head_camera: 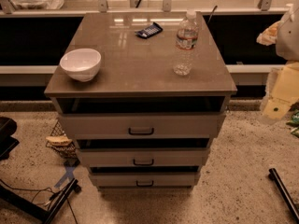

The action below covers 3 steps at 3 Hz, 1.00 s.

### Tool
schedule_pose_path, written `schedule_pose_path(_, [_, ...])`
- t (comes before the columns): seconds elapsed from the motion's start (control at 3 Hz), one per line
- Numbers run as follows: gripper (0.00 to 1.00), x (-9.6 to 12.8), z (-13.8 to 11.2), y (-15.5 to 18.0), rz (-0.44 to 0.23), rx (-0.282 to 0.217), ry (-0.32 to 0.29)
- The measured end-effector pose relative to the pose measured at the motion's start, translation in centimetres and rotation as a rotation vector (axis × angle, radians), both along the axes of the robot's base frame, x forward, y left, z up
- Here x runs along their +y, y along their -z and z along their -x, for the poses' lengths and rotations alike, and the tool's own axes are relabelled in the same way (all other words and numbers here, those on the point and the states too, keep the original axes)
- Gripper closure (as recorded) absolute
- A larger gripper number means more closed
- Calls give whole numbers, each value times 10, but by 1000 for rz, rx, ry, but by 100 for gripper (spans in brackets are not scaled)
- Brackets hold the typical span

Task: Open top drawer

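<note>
Pale grey, wide top drawer (pixel 182 125) with black rectangular pull handle (pixel 141 131); I can't tell my gripper's grip.

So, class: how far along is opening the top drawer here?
Done: nothing visible. The top drawer front sits back under the countertop, with only a dark gap above it. In hand: can't tell. The handle is untouched. Left: reach, grip the handle, pull.

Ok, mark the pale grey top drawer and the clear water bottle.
Pale grey top drawer (pixel 187 125), camera view, front panel.
Clear plastic water bottle (pixel 186 40), camera view, label.
End effector: can't tell.
</note>
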State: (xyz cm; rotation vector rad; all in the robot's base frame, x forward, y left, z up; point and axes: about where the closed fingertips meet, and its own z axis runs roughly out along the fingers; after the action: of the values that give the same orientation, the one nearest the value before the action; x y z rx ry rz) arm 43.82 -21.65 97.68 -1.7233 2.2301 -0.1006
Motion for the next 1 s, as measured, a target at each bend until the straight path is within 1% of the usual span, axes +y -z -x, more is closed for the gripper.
schedule_pose_path(0.33, [0,0,0,0,0,0,0])
schedule_pose_path(0.67, [0,11,-4,8,-4,-1,-17])
schedule_pose_path(1.0, [0,36,-4,35,-45,-9,-77])
